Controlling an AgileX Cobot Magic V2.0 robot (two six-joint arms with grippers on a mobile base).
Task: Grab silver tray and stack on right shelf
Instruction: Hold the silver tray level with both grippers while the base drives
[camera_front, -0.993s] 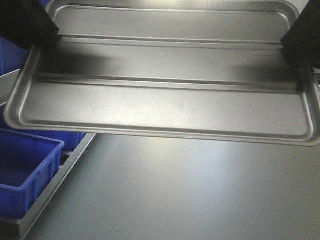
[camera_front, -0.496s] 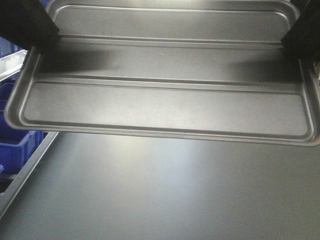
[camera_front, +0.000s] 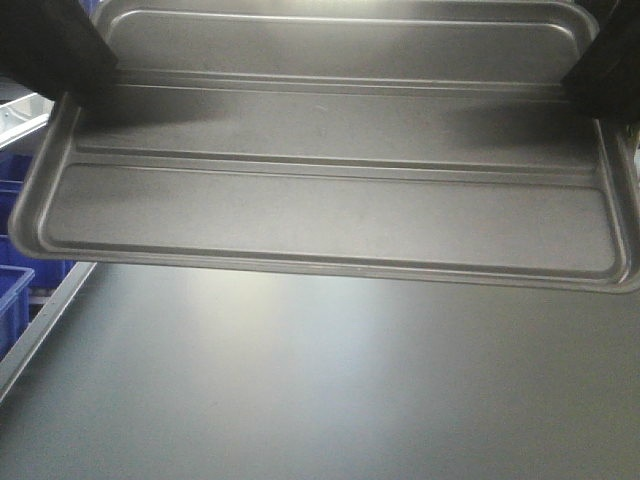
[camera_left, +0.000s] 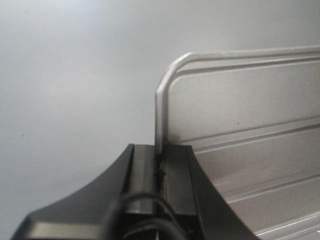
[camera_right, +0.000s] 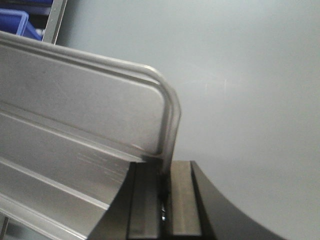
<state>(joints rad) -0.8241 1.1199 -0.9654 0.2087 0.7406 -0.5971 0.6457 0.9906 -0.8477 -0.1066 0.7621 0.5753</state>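
At the left edge of the front view, a blue plastic bin (camera_front: 12, 300) sits beside a slanting steel rail (camera_front: 55, 305). The black left gripper (camera_left: 160, 164), upper left in that view, has its jaws clamped on one short-end rim of the shiny rectangular aluminium tray (camera_front: 330, 210). The tray hangs in the air across the upper half, above a dull grey smooth surface (camera_front: 300, 390). At upper right, the black right gripper (camera_right: 165, 169) pinches the opposite rim likewise. Only the edge of the roller shelf is in view. Both are thin edge grips, so uneven arm travel could twist the tray or slip a rim free and drop it.
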